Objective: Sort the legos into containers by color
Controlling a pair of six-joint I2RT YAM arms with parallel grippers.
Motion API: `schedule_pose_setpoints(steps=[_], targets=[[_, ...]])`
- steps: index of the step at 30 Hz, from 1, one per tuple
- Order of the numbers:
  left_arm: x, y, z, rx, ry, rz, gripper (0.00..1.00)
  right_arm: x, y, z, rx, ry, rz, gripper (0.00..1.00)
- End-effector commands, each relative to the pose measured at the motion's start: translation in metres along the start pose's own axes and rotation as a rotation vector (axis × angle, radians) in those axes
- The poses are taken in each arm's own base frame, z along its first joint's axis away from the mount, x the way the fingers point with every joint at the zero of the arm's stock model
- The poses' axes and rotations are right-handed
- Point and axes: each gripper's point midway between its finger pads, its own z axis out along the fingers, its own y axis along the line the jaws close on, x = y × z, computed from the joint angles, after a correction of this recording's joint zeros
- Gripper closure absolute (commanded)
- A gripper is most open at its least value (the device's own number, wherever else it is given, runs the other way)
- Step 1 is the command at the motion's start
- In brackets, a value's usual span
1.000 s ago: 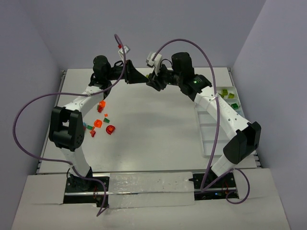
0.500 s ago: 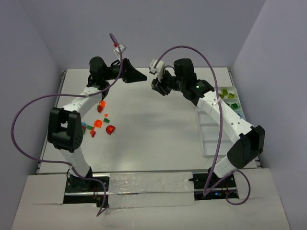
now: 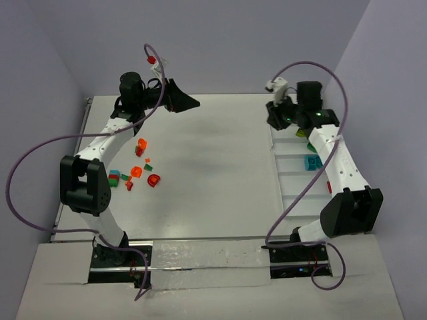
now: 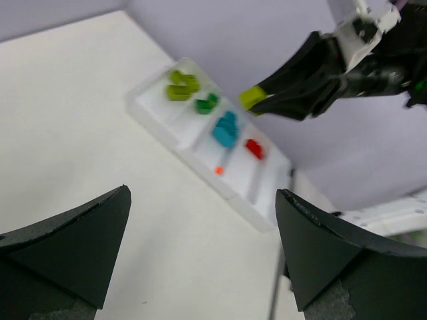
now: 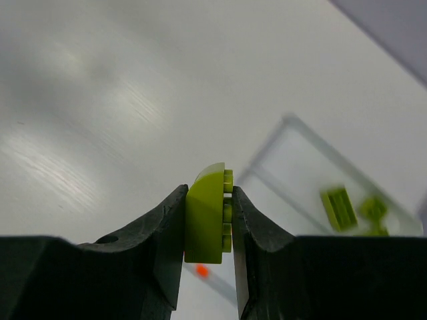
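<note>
My right claw (image 5: 208, 192) grips a lime lego (image 5: 204, 223) by its studded face and the face opposite; it looks light, stiff and slippery. My left claw (image 4: 202, 193) is spread wide, empty.

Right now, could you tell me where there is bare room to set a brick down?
The wide middle of the table is bare, between the loose bricks on the left and the tray on the right. The tray's near end also looks free. It is crowded at the brick cluster and the tray's far compartments.
</note>
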Motion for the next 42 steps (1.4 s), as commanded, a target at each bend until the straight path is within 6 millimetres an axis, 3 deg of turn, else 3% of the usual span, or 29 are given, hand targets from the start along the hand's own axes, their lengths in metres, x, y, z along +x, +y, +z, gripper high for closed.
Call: schedule_pose_setpoints(steps=[1, 5, 15, 22, 28, 42], targets=[[-0.006, 0.018, -0.023, -0.268, 0.013, 0.2, 0.01, 0.084, -0.035, -0.043, 0.078, 0.208, 0.175, 1.0], [0.004, 0.035, -0.03, -0.341, 0.02, 0.184, 0.01, 0.113, -0.064, -0.037, 0.113, 0.269, 0.281, 1.0], [0.005, 0.064, -0.048, -0.463, 0.067, 0.162, 0.01, 0.114, -0.124, 0.04, 0.141, 0.252, 0.413, 1.0], [0.008, 0.085, -0.079, -0.556, 0.06, 0.139, 0.01, 0.122, -0.143, 0.075, 0.149, 0.267, 0.418, 1.0], [0.009, 0.097, -0.092, -0.593, 0.069, 0.131, 0.01, 0.129, -0.156, 0.093, 0.168, 0.277, 0.419, 1.0], [-0.001, 0.128, -0.112, -0.663, 0.066, 0.071, 0.01, 0.147, -0.155, 0.122, 0.189, 0.299, 0.392, 1.0]])
